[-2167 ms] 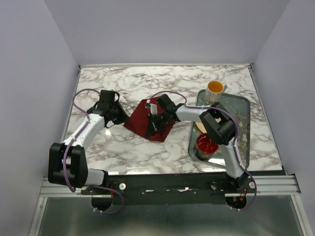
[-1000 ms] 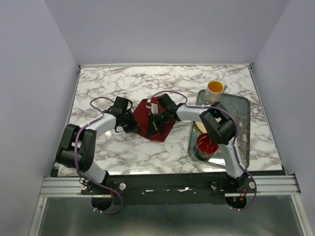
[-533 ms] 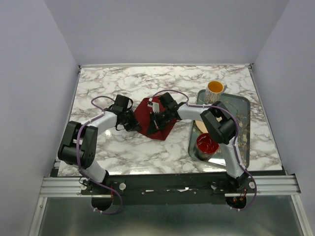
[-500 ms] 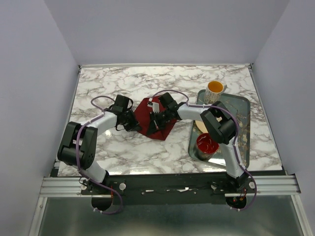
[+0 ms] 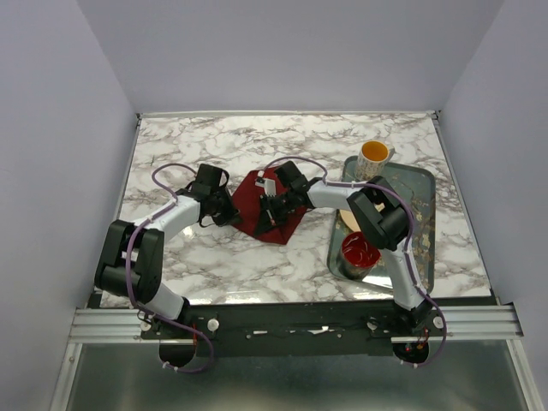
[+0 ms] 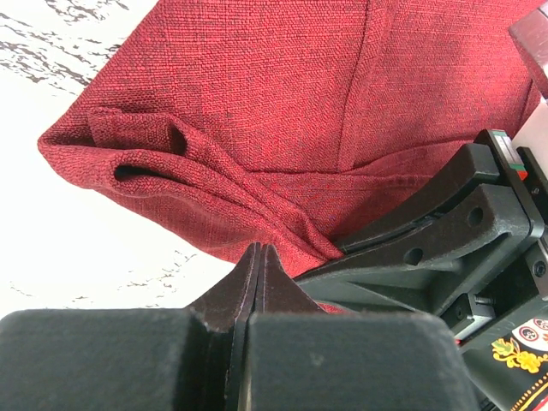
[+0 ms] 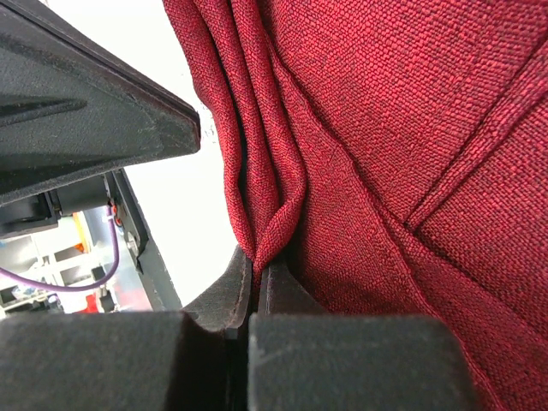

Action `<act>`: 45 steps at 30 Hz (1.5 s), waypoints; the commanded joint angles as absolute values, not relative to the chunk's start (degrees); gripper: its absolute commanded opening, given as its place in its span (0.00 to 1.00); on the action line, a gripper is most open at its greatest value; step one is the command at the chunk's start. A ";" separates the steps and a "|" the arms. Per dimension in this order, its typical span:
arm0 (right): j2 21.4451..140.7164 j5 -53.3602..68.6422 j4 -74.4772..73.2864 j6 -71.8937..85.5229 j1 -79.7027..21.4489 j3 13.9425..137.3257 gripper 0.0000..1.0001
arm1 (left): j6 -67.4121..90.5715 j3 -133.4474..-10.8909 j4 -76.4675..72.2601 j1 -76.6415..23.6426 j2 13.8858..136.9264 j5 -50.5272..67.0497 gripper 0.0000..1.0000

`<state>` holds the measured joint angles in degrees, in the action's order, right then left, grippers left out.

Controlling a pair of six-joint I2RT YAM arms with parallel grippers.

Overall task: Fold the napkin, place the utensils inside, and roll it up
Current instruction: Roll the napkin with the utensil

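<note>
The right gripper (image 7: 255,270) pinches a fold of the napkin (image 7: 360,103). The left gripper (image 6: 259,253) is pressed together, tips at its edge.

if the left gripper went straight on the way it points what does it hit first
Most likely the napkin: the shut left gripper points straight into its bunched edge fold. The right gripper, pinching the cloth, sits just beside that line.

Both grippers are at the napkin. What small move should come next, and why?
Probably the right gripper should open and let go of its fold, then grip again: it is shut on a raised ridge of the napkin, while the left gripper, shut, sits at the cloth's edge.
</note>
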<state>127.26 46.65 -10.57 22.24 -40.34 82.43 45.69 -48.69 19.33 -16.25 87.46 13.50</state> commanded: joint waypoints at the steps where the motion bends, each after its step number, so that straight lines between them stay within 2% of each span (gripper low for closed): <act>1: 130.52 44.47 -13.62 20.30 -40.96 82.35 0.01 | 45.18 -48.69 18.37 -16.26 88.94 11.43 0.00; 12: 130.25 44.56 -13.97 19.60 -40.96 82.62 0.00 | 45.00 -49.92 16.87 -16.17 95.71 9.23 0.00; 15: 129.73 43.60 -14.76 18.72 -40.96 82.70 0.04 | 45.18 -51.59 18.62 -16.26 98.78 9.84 0.00; 19: 127.63 40.88 -17.40 16.79 -40.96 83.58 0.33 | 44.39 -50.37 19.78 -16.26 99.49 8.70 0.00; 25: 124.37 34.46 -24.69 13.63 -40.96 87.45 0.53 | 44.03 -49.31 19.16 -16.26 99.84 8.88 0.00; 28: 123.40 29.37 -28.99 11.26 -40.96 89.99 0.57 | 43.68 -48.78 18.90 -16.26 100.11 8.61 0.00; 35: 118.75 18.12 -37.25 7.39 -40.96 93.86 0.65 | 43.59 -47.99 17.84 -16.26 100.81 8.88 0.00; 40: 110.93 11.43 -38.59 6.15 -42.62 90.02 0.67 | 43.51 -47.90 17.75 -16.26 100.90 8.88 0.00; 42: 108.47 11.69 -37.18 6.24 -44.63 87.90 0.66 | 43.42 -47.99 17.84 -16.26 100.99 8.88 0.00; 45: 106.00 15.09 -34.90 7.12 -48.32 84.82 0.56 | 43.42 -48.16 17.75 -16.35 101.16 8.96 0.00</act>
<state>109.95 15.20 -35.88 7.66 -42.76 88.86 45.69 -51.31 13.74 -16.23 96.40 14.26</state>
